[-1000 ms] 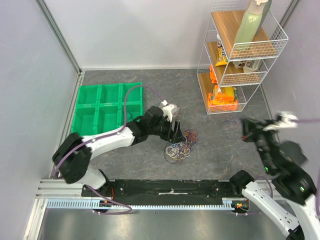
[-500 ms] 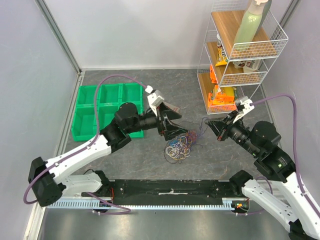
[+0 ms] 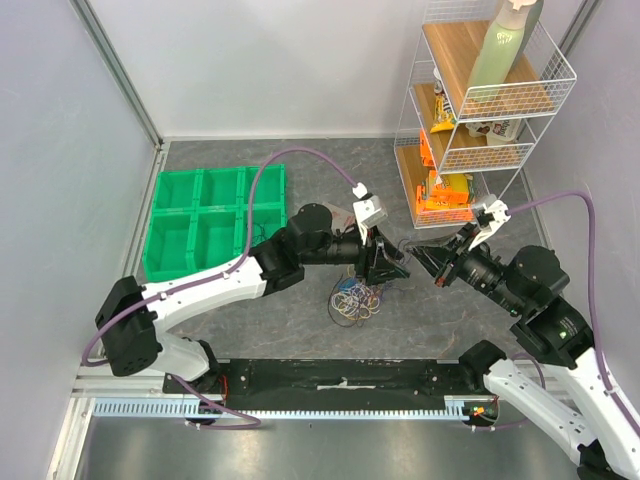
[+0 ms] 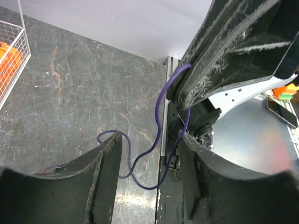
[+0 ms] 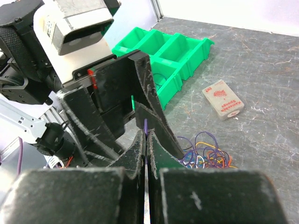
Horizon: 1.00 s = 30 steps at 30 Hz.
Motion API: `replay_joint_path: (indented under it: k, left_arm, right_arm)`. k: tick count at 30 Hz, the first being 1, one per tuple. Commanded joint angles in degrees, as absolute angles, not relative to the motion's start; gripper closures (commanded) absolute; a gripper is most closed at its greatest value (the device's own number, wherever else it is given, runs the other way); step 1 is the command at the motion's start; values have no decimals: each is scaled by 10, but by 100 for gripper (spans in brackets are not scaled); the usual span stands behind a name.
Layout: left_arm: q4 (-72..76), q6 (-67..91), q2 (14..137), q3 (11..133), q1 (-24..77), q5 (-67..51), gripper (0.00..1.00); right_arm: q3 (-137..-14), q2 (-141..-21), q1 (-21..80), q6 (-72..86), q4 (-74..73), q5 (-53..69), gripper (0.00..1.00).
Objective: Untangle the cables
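Top external view: right gripper point(image 3: 428, 251), jaws pinched on one dark purple cable point(image 4: 159, 114), faces the open-jawed left gripper point(image 3: 395, 265) right of the green tray point(image 3: 215, 215), while the other cables point(image 3: 352, 298) lie bunched on the tabletop point(image 3: 420, 320), so untangling appears barely begun.

Two robot arms are counted, a left arm point(image 3: 210, 287) and a right arm point(image 3: 535, 275). One tangled bunch of cables point(image 3: 355, 298) is seen, one green tray point(image 3: 200, 207) of six compartments, one wire rack point(image 3: 450, 50) of three shelves, one spray bottle point(image 3: 505, 40) and one card pack point(image 5: 223, 99).
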<state>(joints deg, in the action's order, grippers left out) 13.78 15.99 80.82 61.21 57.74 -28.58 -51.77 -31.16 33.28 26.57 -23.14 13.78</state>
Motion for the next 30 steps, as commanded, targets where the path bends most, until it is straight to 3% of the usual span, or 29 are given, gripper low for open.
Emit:
replay_joint_path:
  k: [1,3,4,5,6,7,11,13,21,30]
  left_arm:
    - [149,137,811,649,578,-273,49]
    - [149,138,814,654,579,-284,58]
    - [147,138,813,655,579,-283,66]
    - [139,136,812,657,579,-275,82]
    - [130,132,809,659,579,-266,93]
    - [121,127,803,660,579,-248,98]
    - [71,114,765,687,575,-176,98]
    - [21,108,741,714,572,-121,98]
    - [-143,185,659,797,426,-29,98]
    - [-193,243,617,752,268,-3,98]
  right_arm:
    - [-521,-308,334,272,-209,149,100]
    - [-521,-309,334,272,-209,149,100]
    - [-521,-309,334,272,-207,148,100]
    - [-521,-308,334,272,-207,146,100]
    - [-522,-307,334,272,-208,144,91]
    - [-523,-305,334,269,-213,140,80]
    - [-527,-283,334,254,-251,49,25]
    - [-525,-266,334,252,-269,-9,13]
    - [-508,-248,334,255,-292,-57,12]
    - [-485,-247,334,265,-282,-47,12]
